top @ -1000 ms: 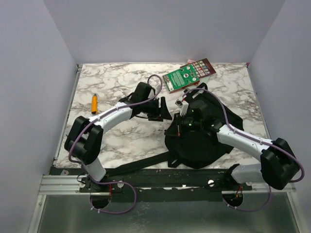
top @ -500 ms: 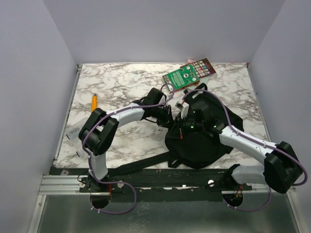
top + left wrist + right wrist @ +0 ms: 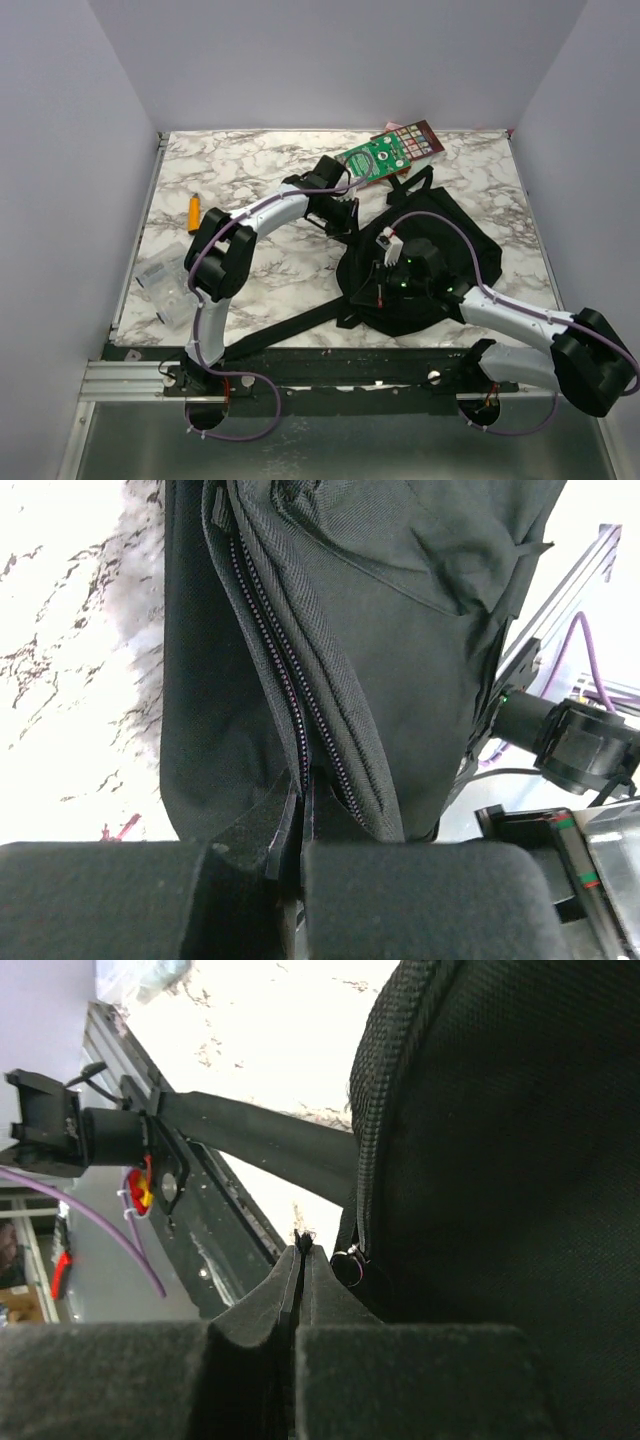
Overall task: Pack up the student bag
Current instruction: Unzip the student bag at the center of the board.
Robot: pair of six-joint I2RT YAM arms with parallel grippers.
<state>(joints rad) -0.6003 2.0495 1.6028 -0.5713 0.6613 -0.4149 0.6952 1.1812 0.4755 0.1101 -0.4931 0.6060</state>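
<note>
Bag (image 3: 435,245), black, on desk (image 3: 240,160) right of centre: my left end effector (image 3: 303,785) clamps its far-left edge, zipper (image 3: 285,675) running straight ahead; my right end effector (image 3: 302,1250), pinched shut, sits at the near-left rim beside the pull (image 3: 347,1257).

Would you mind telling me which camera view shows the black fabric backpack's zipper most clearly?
The left wrist view: the zipper teeth run clearly down the black fabric backpack in close-up. The right wrist view shows a shorter stretch along the bag's edge. The top external view shows the whole backpack, but the zipper is too small to see.
</note>
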